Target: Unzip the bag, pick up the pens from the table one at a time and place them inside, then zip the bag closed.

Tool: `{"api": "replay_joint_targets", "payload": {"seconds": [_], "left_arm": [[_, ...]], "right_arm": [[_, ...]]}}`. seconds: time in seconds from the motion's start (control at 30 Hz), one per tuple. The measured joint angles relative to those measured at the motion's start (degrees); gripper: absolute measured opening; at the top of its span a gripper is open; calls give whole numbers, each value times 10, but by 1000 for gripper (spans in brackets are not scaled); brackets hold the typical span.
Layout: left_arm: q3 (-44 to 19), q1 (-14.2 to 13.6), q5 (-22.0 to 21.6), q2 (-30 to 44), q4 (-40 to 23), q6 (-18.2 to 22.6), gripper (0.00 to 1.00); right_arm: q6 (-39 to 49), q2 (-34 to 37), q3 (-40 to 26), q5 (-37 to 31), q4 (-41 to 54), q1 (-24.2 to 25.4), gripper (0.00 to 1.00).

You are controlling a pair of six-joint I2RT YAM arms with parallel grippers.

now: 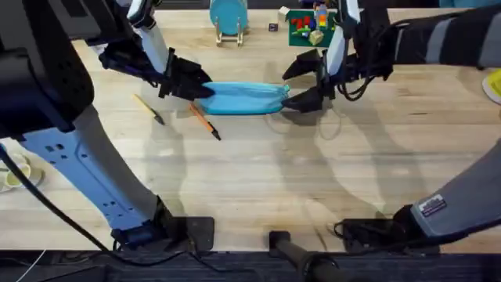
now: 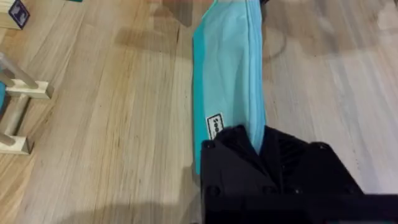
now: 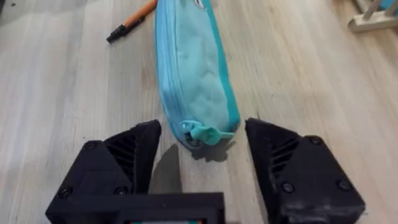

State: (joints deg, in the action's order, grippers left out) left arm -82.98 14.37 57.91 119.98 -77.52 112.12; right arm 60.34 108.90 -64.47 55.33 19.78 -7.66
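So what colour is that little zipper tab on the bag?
The zipper tab is light teal like the bag, clearest in the right wrist view.

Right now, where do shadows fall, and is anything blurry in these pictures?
Overhead view: soft arm shadows spread across the table toward the camera; the nearest arm parts look large and blurred. Right wrist view: the bag casts a small shadow between the open right pincer fingers. Left wrist view: the left pincer looks fairly sharp.

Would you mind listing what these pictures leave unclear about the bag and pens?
- Bag: in the left wrist view its near end is hidden by the left gripper.
- Orange pen: cut off by the right wrist view's edge.
- Label on the bag: too small to read.
- Yellowish pen: overhead, details too small.
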Motion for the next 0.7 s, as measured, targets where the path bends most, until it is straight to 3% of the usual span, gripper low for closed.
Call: {"api": "replay_joint_targets", "payload": {"seconds": [0.7], "left_arm": [[0,0,0,0,0,0,41]], "right_arm": [[-4,9,0,43,-3,30,773]]}}
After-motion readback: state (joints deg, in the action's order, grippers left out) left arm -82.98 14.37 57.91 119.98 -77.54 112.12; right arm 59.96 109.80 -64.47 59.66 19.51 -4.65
